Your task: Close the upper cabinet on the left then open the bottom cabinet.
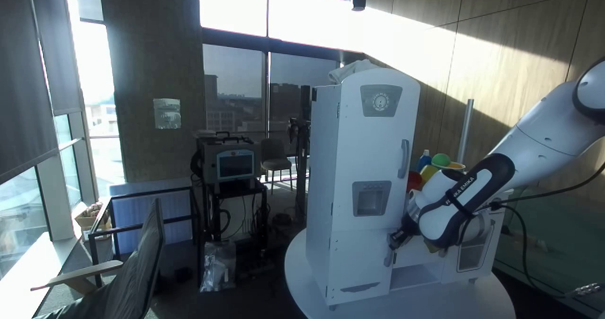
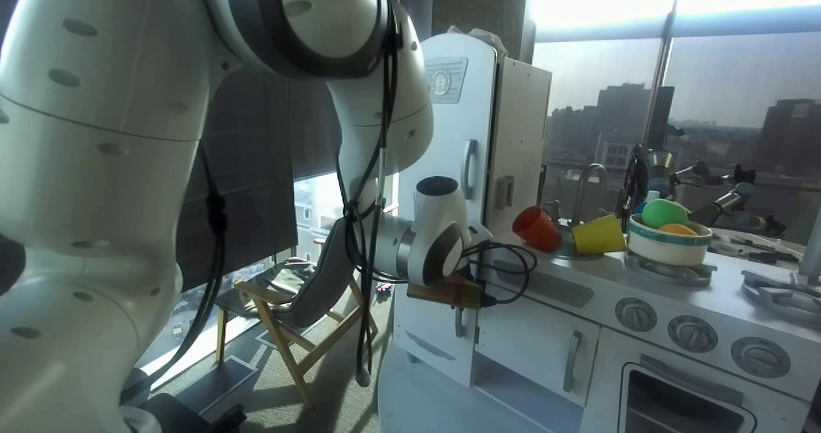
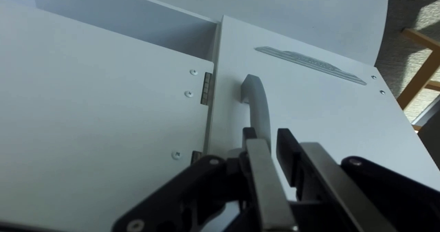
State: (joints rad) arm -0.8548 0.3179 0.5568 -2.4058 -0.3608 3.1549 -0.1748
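The upper cabinet's tall white door looks shut, with its grey panel near the lower edge. It also shows in an exterior view, partly behind the arm. The bottom cabinet's short white door is shut below it; it shows in an exterior view and fills the right of the wrist view. My gripper is part open at the bottom door's grey handle. The left finger overlaps the handle; the right finger stands apart on its right. Contact cannot be told. An exterior view shows the gripper at the handle's top.
The low kitchen unit with knobs and oven adjoins on one side. A red cup, a yellow cup and a bowl with toy food stand on it. Everything rests on a round white table. A chair stands nearby.
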